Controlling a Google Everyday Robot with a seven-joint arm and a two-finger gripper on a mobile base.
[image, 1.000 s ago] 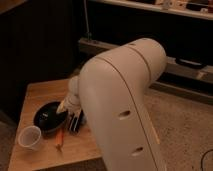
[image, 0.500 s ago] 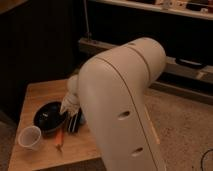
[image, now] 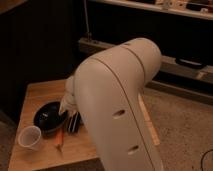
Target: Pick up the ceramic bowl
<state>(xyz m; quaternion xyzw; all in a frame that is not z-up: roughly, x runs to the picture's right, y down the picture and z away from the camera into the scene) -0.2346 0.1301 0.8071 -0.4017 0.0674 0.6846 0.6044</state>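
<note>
The ceramic bowl [image: 49,117] is a round, shallow, glossy black bowl on the left part of the wooden table [image: 40,92]. My gripper [image: 65,109] reaches down at the bowl's right rim from under the large white arm housing [image: 120,100]. The housing hides most of the wrist. A small translucent whitish plastic cup [image: 29,137] stands just in front and to the left of the bowl.
A flat black ribbed object [image: 74,122] lies right of the bowl, partly under the arm. A thin orange stick-like item [image: 59,141] lies at the table's front. Dark shelving with a metal rail [image: 175,65] runs behind. Speckled floor [image: 185,125] is to the right.
</note>
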